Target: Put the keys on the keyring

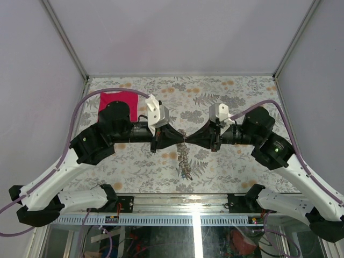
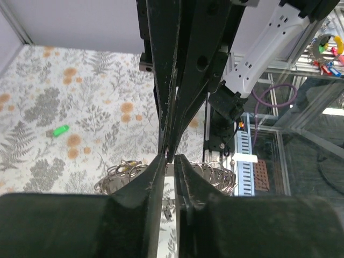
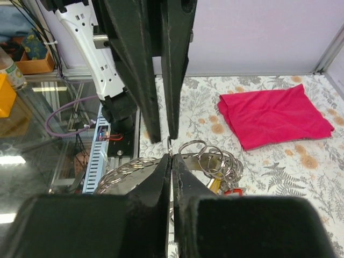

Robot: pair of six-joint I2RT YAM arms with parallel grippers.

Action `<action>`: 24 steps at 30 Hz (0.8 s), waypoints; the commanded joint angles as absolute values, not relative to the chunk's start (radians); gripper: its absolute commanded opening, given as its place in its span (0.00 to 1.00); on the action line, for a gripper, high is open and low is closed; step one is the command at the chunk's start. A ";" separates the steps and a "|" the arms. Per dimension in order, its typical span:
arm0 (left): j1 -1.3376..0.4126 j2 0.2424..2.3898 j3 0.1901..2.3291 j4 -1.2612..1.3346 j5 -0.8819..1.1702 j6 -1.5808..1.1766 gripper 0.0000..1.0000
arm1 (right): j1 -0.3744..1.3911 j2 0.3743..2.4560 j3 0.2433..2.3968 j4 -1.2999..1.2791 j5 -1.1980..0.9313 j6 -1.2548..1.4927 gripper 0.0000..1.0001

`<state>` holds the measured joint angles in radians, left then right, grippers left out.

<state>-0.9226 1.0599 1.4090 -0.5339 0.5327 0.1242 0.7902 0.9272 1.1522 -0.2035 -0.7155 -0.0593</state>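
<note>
My two grippers meet tip to tip above the middle of the table. The keyring, a flat grey metal ring fringed with small split rings, hangs below the tips. It shows behind my fingers in the left wrist view and the right wrist view. My left gripper is slightly open at its flat rim. My right gripper is shut, pinching a small ring on its rim. A yellow key head and a red key head hang from it. A loose green key lies on the table.
A folded red cloth lies at the far left of the floral table, also in the right wrist view. Grey walls close three sides. The metal rail and arm bases run along the near edge.
</note>
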 commanded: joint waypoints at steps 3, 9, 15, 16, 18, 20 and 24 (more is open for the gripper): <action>-0.928 0.981 1.321 -0.263 0.589 0.027 0.33 | 0.791 0.849 1.094 0.079 -0.738 0.059 0.00; -0.928 0.901 1.218 -0.093 0.577 -0.013 0.42 | 0.791 0.799 1.010 0.301 -0.722 0.195 0.00; -0.927 0.898 1.198 -0.042 0.598 -0.028 0.42 | 0.791 0.782 0.936 0.514 -0.714 0.322 0.00; -0.928 0.899 1.197 -0.038 0.601 -0.029 0.42 | 0.792 0.781 0.928 0.548 -0.713 0.335 0.00; -0.927 0.903 1.197 -0.033 0.608 -0.032 0.42 | 0.792 0.778 0.916 0.585 -0.711 0.356 0.00; -0.928 0.905 1.197 -0.028 0.610 -0.034 0.42 | 0.792 0.779 0.915 0.599 -0.718 0.367 0.00; -0.927 0.912 1.199 -0.019 0.618 -0.037 0.41 | 0.792 0.782 0.919 0.609 -0.732 0.372 0.00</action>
<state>-0.9230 0.9070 1.2037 -0.0994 0.5957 -0.0219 0.7898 0.8047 0.8959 0.4362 -0.7265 0.3325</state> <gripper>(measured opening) 0.414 0.010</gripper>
